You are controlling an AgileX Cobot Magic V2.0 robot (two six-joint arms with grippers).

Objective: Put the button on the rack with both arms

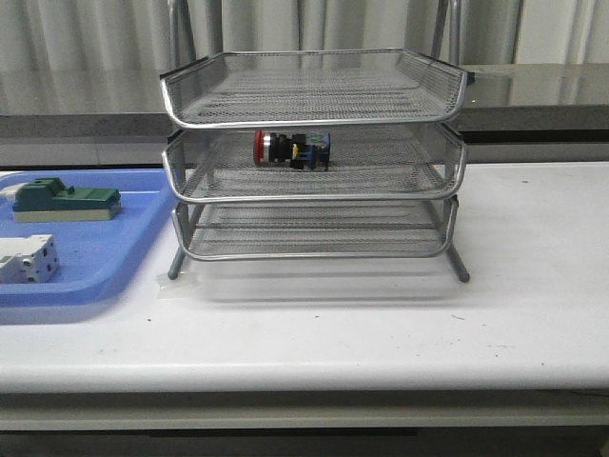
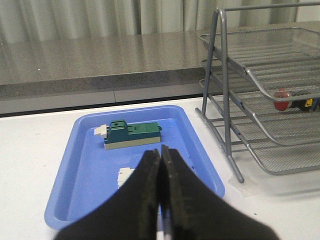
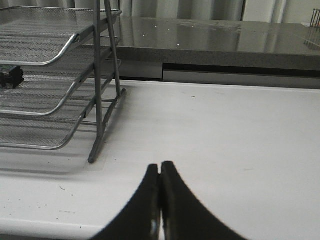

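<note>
Black fingers of the left gripper filled the foreground of the left wrist view, pressed together with nothing between them, above a glossy blue plastic tray. On that tray lay a green block on a beige base and a white-grey terminal block; no writing could be read on either. Beside the tray stood the rack, three tiers of silver wire mesh with rounded metal rims and thin legs, on the smooth white tabletop. The button lay on its side in the middle tier, red mushroom cap to the left, then silver collar, black-and-yellow body and blue rear block. Over bare tabletop, the right gripper held its curved black fingers pressed together too.
</note>
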